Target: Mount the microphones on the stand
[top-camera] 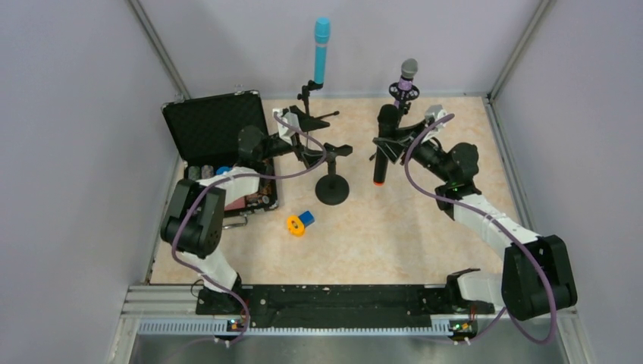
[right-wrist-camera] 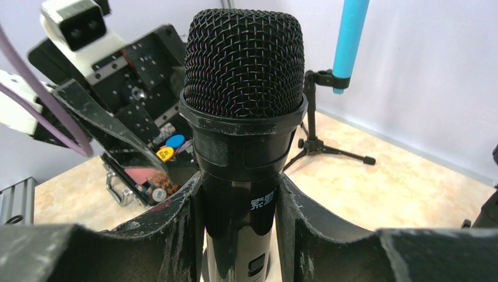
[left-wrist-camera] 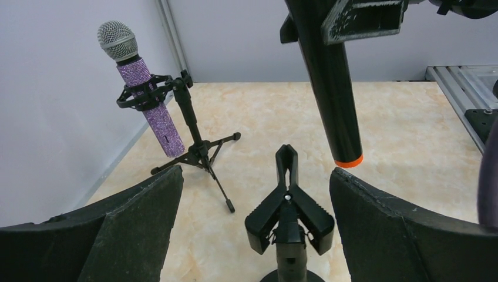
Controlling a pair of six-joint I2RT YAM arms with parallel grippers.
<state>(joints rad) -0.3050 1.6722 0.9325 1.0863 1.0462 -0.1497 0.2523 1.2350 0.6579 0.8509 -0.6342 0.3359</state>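
The light-blue microphone (top-camera: 322, 49) stands upright in a tripod stand at the back; it also shows in the right wrist view (right-wrist-camera: 350, 35). The glittery purple microphone (top-camera: 407, 76) sits in the shock mount of a second tripod stand (left-wrist-camera: 194, 147). My right gripper (top-camera: 390, 133) is shut on the black microphone (right-wrist-camera: 244, 70), held tilted with its orange end (left-wrist-camera: 348, 160) down, above the table. A round-base stand (top-camera: 332, 188) carries an empty black spring clip (left-wrist-camera: 288, 202). My left gripper (left-wrist-camera: 255, 171) is open, with that clip just beyond its fingertips.
An open black case (top-camera: 216, 125) with small items lies at the back left behind my left arm. A small orange-and-blue object (top-camera: 300, 222) lies on the table in front of the round-base stand. Grey walls close in the back and sides.
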